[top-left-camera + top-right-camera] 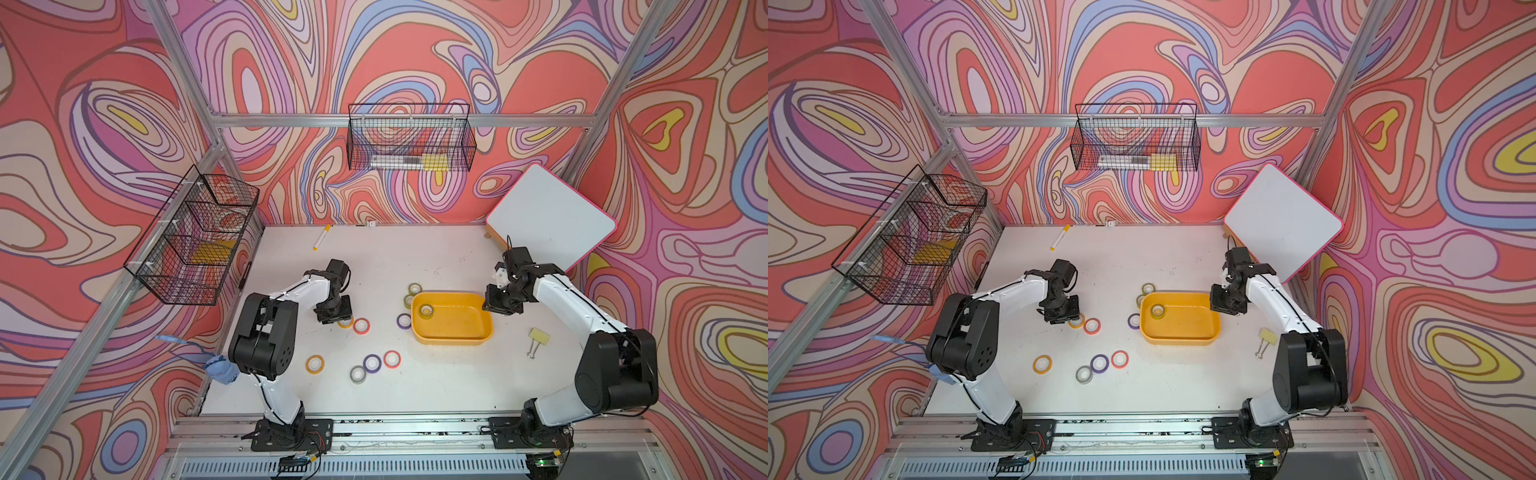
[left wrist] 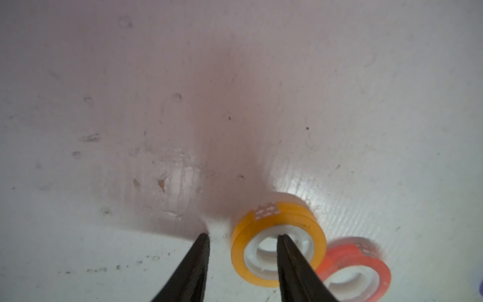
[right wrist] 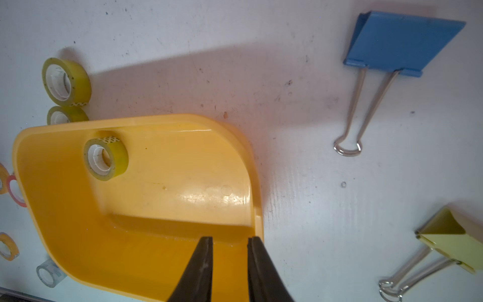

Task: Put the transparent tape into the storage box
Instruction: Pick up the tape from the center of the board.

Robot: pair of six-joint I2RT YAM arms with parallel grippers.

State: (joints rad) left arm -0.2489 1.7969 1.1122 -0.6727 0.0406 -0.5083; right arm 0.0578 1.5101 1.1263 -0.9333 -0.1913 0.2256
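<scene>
Transparent tape roll (image 1: pixel 426 311) inside the storage box (image 1: pixel 451 340)
In both top views it lies in a far corner of the box. Left wrist: left tool (image 2: pixel 241 236) released, straddling an orange roll's (image 2: pixel 308 217) wall. Right wrist: right tool (image 3: pixel 230 239) parted over the box's end rim.

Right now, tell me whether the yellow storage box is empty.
Not empty: one transparent tape roll lies flat on the storage box floor, near a corner.
</scene>
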